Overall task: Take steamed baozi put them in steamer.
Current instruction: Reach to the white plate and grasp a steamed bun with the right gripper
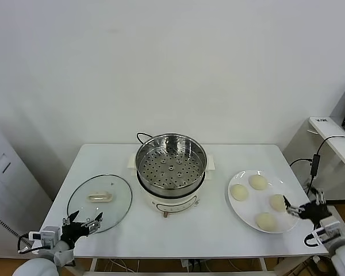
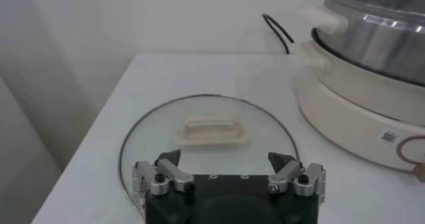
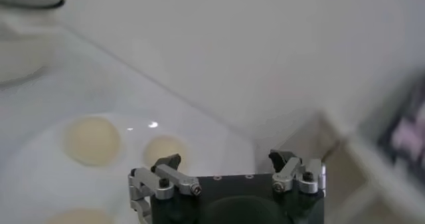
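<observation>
Several cream-white baozi (image 1: 257, 181) lie on a flat white plate (image 1: 234, 204) at the table's right. The steel steamer (image 1: 171, 167), with an empty perforated tray, stands on its white base at the table's middle. My right gripper (image 1: 299, 209) is open and empty, just off the plate's right edge beside the nearest bun (image 1: 277, 202). In the right wrist view my right gripper (image 3: 227, 161) has buns (image 3: 91, 140) beyond it. My left gripper (image 1: 83, 221) is open and empty at the front left, over the near rim of the glass lid; it shows in the left wrist view (image 2: 227, 160).
The round glass lid (image 1: 99, 202) with a cream handle lies flat left of the steamer; it also shows in the left wrist view (image 2: 210, 129). A black cord (image 1: 142, 136) runs behind the steamer. A side table with cables (image 1: 328, 129) stands off to the right.
</observation>
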`<action>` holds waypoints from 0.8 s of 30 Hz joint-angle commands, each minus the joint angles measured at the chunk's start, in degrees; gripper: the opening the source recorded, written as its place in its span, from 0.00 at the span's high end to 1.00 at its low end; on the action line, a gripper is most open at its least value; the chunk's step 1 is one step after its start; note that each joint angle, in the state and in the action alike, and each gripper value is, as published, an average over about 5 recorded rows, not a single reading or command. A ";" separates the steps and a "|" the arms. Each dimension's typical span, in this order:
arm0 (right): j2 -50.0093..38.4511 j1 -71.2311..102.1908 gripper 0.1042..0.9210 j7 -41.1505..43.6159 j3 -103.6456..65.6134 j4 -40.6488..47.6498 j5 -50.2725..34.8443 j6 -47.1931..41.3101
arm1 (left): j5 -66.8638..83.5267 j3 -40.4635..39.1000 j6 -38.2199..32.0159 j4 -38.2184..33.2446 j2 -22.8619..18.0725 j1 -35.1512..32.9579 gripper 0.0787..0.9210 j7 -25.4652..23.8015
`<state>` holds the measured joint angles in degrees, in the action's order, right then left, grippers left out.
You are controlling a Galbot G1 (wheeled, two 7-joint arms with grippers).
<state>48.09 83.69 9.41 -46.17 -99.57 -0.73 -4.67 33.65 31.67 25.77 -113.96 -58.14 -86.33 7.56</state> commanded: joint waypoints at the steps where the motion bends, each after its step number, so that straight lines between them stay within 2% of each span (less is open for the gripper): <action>1: -7.94 -14.67 0.12 6.63 7.05 8.57 24.03 8.13 | -1.31 -0.15 1.83 -0.49 -0.07 0.29 0.12 -0.13; 9: -14.77 -34.64 0.12 23.59 23.13 17.12 28.91 7.16 | -1.39 -0.12 4.57 -1.06 -0.44 0.56 0.12 -0.75; 17: -18.42 -57.90 0.12 38.84 47.36 30.02 21.46 8.75 | -2.84 0.09 5.25 -0.49 -0.94 0.81 0.12 -0.59; 24: -15.53 -77.58 0.12 49.64 68.53 41.88 17.28 13.19 | -3.09 0.18 5.19 0.84 -1.70 1.58 0.12 -0.16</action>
<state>33.44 31.74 43.73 -3.34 -71.83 18.30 4.73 31.14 31.77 30.24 -113.95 -59.45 -85.13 7.24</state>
